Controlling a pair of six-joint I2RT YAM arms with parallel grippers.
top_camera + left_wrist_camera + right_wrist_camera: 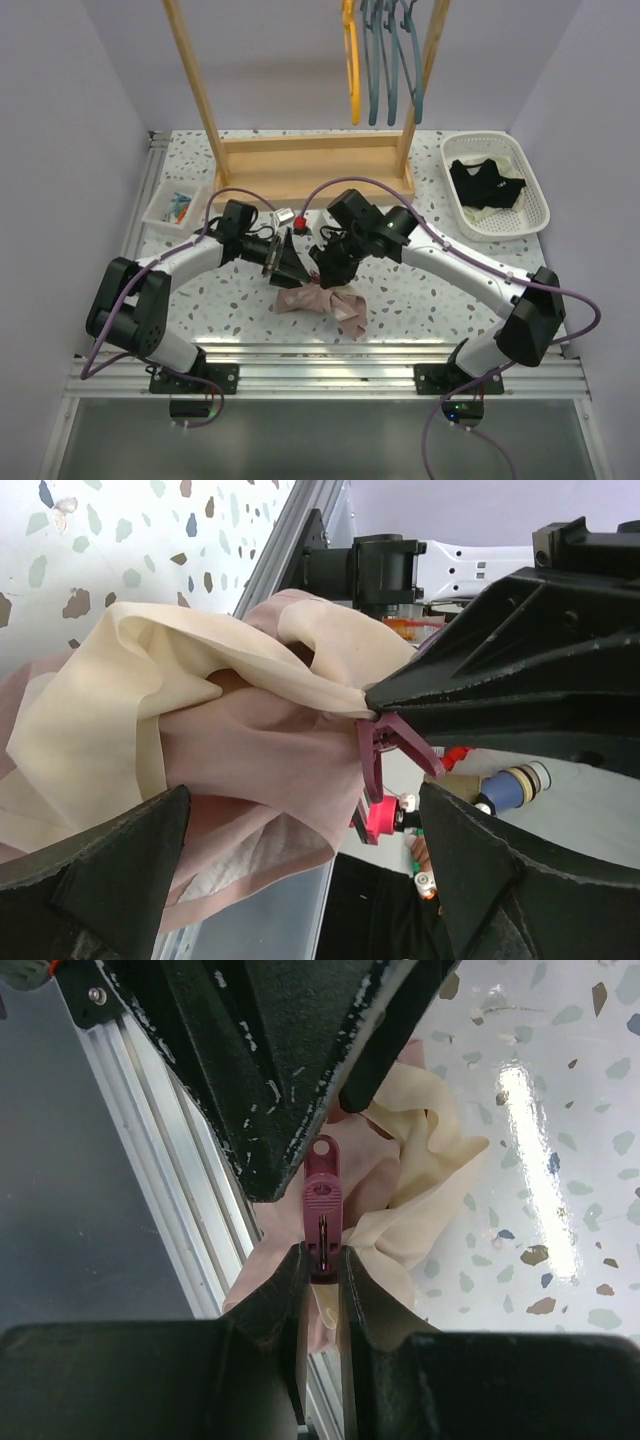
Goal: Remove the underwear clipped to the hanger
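The dusty pink underwear (322,300) with pale cream trim hangs bunched over the table near the front edge, under both grippers. A maroon clothes peg (322,1200) bites its edge. My right gripper (322,1256) is shut on that clip; it also shows in the top view (325,268). My left gripper (300,880) is open, its fingers wide apart on either side of the pink cloth (250,770), close against the right gripper (287,262). The black underwear (486,183) lies in the white basket (535,205).
A wooden rack (310,165) stands at the back, with yellow and teal hangers (385,60) on it. The basket also holds a pale green cloth (484,213). A small white tray (160,212) of coloured bits sits far left. An aluminium rail (330,352) runs along the front edge.
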